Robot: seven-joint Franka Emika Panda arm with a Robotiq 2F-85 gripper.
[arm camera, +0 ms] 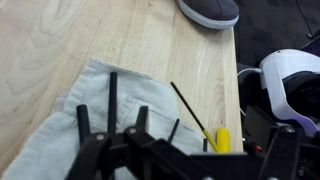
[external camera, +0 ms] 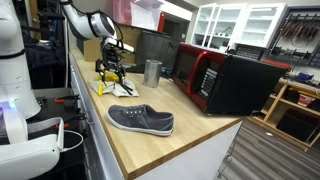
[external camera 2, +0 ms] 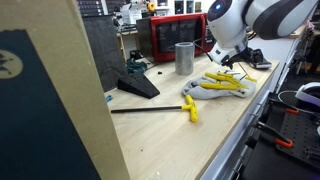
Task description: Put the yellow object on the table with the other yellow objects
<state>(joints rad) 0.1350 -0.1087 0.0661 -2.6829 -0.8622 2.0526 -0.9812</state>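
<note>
Risk is sitting near the counter's (external camera 2: 170, 145) robot-side edge: the yellow-handled tool (external camera 2: 190, 108) is lying there beside the cloth (external camera 2: 200, 92), and a nudge could be rolling it off. Its shaft is pointing diagonally inward. The gripper (external camera 2: 229, 58) is hovering over the yellow pieces (external camera 2: 224, 82); its jaws are wide open.

White glass-fronted cabinets (external camera: 240, 22) lined the far wall beside a dark tool board (external camera: 300, 35). A slatted wooden shelf unit (external camera: 292, 110) stood lower down, under even indoor light.
</note>
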